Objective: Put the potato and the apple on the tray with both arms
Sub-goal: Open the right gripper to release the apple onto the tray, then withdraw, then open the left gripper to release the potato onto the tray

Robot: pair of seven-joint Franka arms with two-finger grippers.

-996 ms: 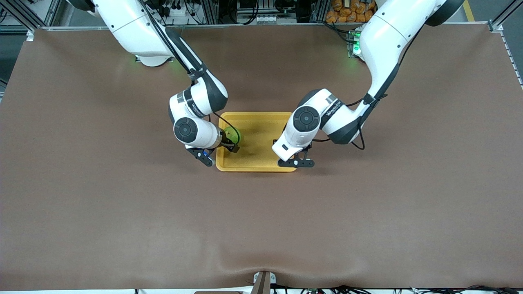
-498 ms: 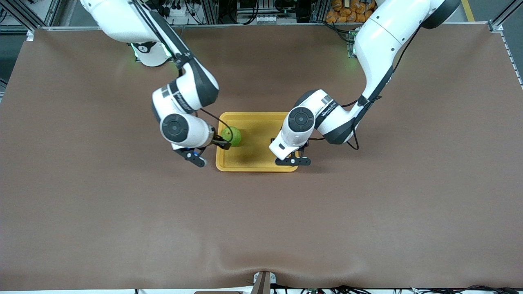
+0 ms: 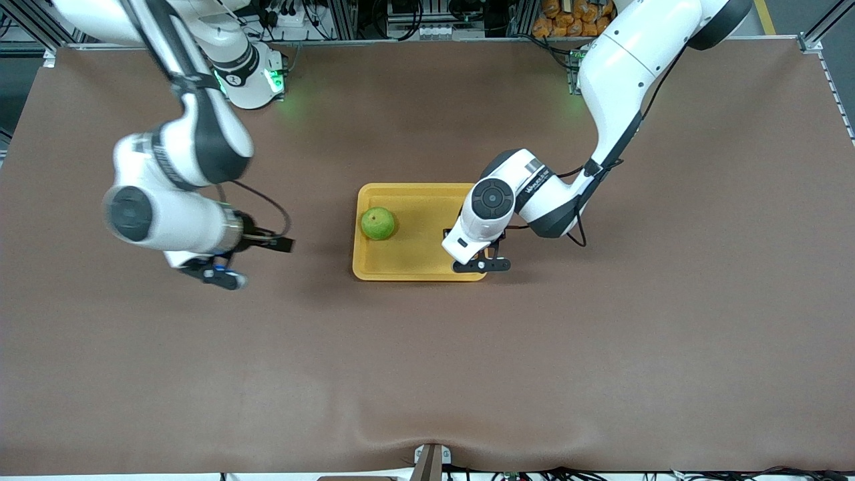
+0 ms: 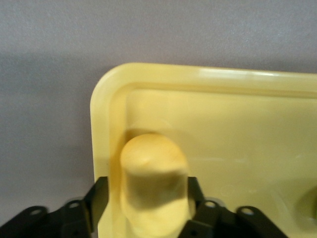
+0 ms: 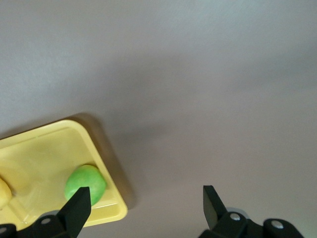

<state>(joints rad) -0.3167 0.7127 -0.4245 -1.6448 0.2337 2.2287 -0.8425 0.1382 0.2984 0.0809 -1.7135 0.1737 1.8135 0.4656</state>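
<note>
The green apple (image 3: 377, 223) lies on the yellow tray (image 3: 414, 190), toward the right arm's end, with nothing touching it. My right gripper (image 3: 276, 244) hangs open and empty over bare table beside the tray; its wrist view shows the apple (image 5: 85, 184) inside the tray's corner (image 5: 49, 131). My left gripper (image 4: 146, 198) is low over the tray's corner (image 4: 106, 99) at the left arm's end. The yellow potato (image 4: 153, 168) sits in that corner between its open fingers, with a small gap beside one finger. In the front view the left wrist hides the potato.
Brown cloth covers the whole table (image 3: 601, 347). The arm bases (image 3: 247, 87) stand at the table's edge farthest from the front camera. The left arm's wrist (image 3: 534, 194) hangs over the tray's edge.
My right arm has drawn away from the tray toward its own end of the table, leaving the apple on the tray. The left arm has barely shifted over its tray corner.
</note>
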